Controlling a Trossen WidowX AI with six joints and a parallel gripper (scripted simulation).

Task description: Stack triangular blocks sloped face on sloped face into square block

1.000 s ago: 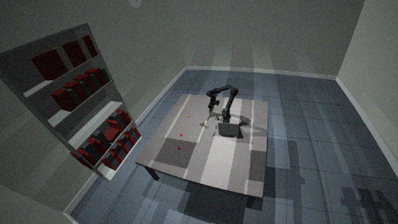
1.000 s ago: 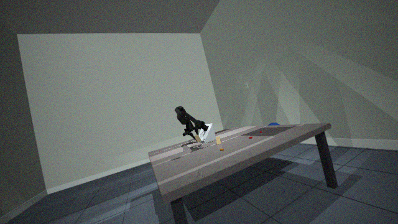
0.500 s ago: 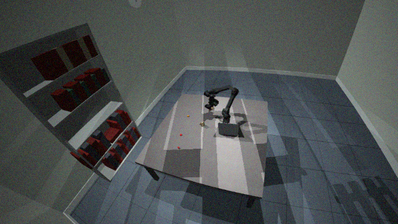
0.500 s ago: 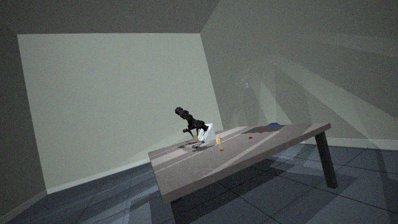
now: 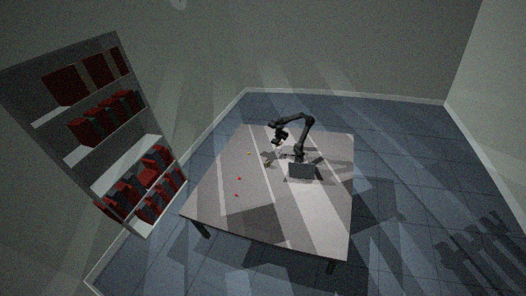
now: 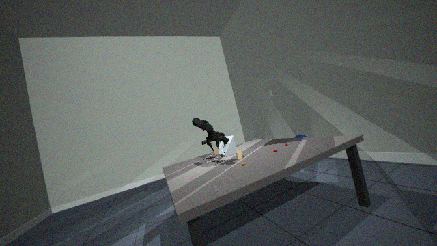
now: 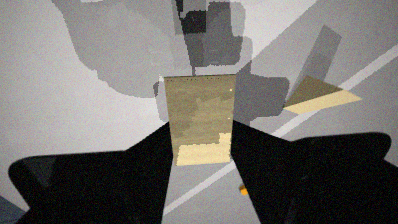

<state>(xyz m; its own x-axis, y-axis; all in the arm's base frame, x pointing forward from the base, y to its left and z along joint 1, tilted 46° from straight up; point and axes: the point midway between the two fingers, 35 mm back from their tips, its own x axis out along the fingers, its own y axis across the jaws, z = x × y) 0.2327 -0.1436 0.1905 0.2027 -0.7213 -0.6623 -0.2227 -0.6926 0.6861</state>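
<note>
My gripper point(image 5: 278, 143) point(image 6: 215, 149) point(image 7: 199, 125) is shut on one light-wood triangular block point(image 7: 200, 107), which also shows in the exterior view point(image 6: 216, 151). The fingers press on its two sides, and a rectangular face is turned to the wrist camera. It hangs above the table point(image 5: 255, 189) point(image 6: 259, 171), with shadows beneath. The other triangular block point(image 5: 267, 164) point(image 6: 240, 154) point(image 7: 325, 102) rests on the table, apart from the held one, to its right in the wrist view. How the held block's sloped face is tilted is hard to tell.
A small orange thing point(image 5: 248, 153) point(image 6: 243, 165) point(image 7: 244, 191) lies on the table near the resting block. Two small red things point(image 5: 239, 178) point(image 5: 236, 195) point(image 6: 275, 151) point(image 6: 286, 145) lie farther off. The arm's box-shaped base point(image 5: 302, 170) stands close by. A bookshelf stands beyond the table.
</note>
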